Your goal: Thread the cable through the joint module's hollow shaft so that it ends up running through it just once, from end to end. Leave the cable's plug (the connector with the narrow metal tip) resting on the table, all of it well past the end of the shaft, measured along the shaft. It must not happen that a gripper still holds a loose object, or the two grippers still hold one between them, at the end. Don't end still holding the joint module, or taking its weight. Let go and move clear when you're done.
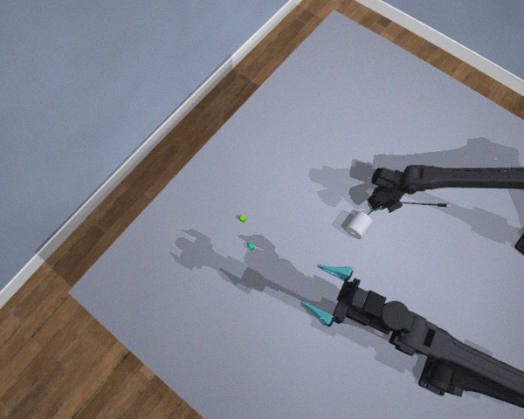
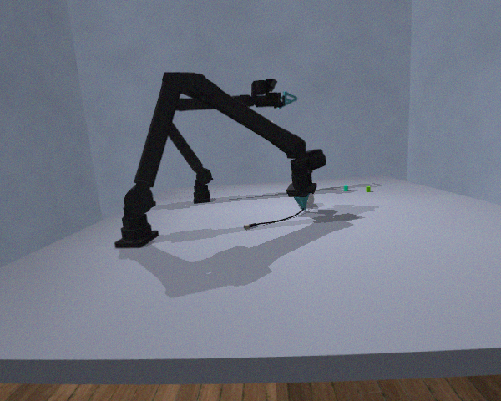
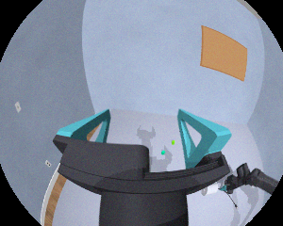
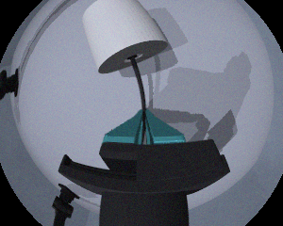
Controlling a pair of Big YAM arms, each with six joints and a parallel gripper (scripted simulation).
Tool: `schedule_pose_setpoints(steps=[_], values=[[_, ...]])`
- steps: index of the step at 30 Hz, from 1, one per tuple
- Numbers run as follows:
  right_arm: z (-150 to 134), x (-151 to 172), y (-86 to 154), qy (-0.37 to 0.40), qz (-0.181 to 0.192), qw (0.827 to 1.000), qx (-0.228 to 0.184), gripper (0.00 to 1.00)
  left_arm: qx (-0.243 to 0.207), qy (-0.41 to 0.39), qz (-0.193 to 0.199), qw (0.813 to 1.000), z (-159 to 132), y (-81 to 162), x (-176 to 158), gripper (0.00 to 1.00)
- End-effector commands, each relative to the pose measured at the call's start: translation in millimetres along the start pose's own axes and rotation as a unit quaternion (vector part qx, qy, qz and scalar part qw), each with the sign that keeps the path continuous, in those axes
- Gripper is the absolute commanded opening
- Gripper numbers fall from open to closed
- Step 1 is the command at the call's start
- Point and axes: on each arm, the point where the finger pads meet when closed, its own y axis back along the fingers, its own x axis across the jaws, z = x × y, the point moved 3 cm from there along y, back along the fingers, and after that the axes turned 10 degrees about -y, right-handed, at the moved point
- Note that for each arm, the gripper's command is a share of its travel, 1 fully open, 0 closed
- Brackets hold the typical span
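The white cylindrical joint module (image 1: 358,224) (image 4: 123,33) lies on its side on the grey table (image 1: 253,338). The thin black cable (image 1: 423,203) (image 2: 276,221) (image 4: 141,89) enters the module's bore at the end facing my right gripper. Its plug (image 1: 445,205) (image 2: 247,225) lies on the table behind that gripper. My right gripper (image 1: 375,209) (image 2: 301,202) (image 4: 143,113) is low, just short of the module, shut on the cable. My left gripper (image 1: 309,285) (image 2: 290,98) (image 3: 142,113) is wide open and empty, held high, apart from the module.
Two small green markers (image 1: 242,218) (image 1: 251,246) (image 2: 367,189) (image 2: 346,188) stand on the table beyond the module. The arm bases (image 2: 136,235) (image 2: 201,196) stand at one side. A wooden floor (image 1: 72,360) surrounds the table.
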Motion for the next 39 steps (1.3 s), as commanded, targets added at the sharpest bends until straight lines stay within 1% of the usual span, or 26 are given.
schedule_pose_setpoints(steps=[1, 4, 5, 6, 8, 21, 22, 23, 38, 39], values=[[-3, 1, 4, 0.002, 0.002, 1.0, 0.002, 0.0, -0.008, -0.006, 0.002, 1.0, 13, -2, 3, 0.96], [-4, 2, 3, 0.002, 0.003, 1.0, 0.003, 0.0, -0.008, -0.006, 0.002, 1.0, 13, -2, 3, 0.96], [7, -3, 8, 0.005, -0.004, 1.0, -0.008, 0.0, -0.008, -0.006, 0.002, 1.0, 13, -2, 3, 0.96], [8, 5, 3, 0.005, 0.003, 1.0, 0.001, 0.0, -0.008, -0.006, 0.002, 1.0, 13, -2, 3, 0.96], [30, -3, 11, 0.009, -0.008, 1.0, -0.015, 0.0, -0.008, -0.006, 0.002, 1.0, 13, -2, 3, 0.96], [40, 1, 10, 0.009, -0.008, 1.0, -0.015, 0.0, -0.008, -0.006, 0.002, 1.0, 13, -2, 3, 0.96], [42, -3, 18, 0.007, -0.013, 1.0, -0.02, 0.0, -0.008, -0.006, 0.002, 1.0, 13, -2, 3, 0.96], [43, 1, 11, 0.009, -0.009, 1.0, -0.015, 0.0, -0.008, -0.006, 0.002, 1.0, 13, -2, 3, 0.96], [57, 5, 12, 0.01, -0.01, 1.0, -0.017, 0.0, -0.008, -0.006, 0.002, 1.0, 13, -2, 3, 0.96], [56, -2, 20, 0.004, -0.015, 1.0, -0.023, 0.0, -0.008, -0.006, 0.002, 1.0, 13, -2, 3, 0.96]])
